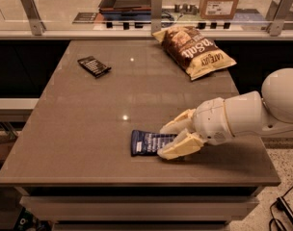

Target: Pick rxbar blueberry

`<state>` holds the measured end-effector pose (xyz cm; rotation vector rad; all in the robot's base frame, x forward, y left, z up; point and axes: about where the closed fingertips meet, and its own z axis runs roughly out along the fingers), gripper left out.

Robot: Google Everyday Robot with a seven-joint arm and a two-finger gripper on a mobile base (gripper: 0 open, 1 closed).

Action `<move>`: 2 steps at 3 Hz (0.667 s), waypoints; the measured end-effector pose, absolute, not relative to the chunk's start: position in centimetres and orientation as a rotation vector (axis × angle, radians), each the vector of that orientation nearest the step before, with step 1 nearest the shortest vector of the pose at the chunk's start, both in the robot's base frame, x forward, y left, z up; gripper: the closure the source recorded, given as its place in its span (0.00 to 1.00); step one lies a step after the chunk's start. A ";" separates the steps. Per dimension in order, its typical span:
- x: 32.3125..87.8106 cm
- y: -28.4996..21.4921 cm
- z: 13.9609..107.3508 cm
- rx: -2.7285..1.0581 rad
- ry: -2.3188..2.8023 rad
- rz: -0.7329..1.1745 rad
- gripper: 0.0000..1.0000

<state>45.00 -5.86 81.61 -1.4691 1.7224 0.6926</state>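
Note:
The rxbar blueberry [147, 142] is a flat dark blue wrapper with pale lettering. It lies flat near the table's front edge, right of centre. My gripper [162, 141] reaches in from the right at table height. Its two cream fingers [179, 124] have closed in on the bar's right end, one on the far side and one on the near side. The near finger covers the bar's right end.
A small black bar wrapper [94, 66] lies at the back left of the brown table [88, 129]. A large brown-and-tan chip bag [194, 50] lies at the back right. A glass rail, a cardboard box [219, 0] and a tray stand on the counter behind.

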 end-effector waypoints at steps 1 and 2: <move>45.0 -5.9 81.6 -1.469 1.722 0.693 1.00; 46.1 -6.2 83.4 -1.455 1.727 0.677 1.00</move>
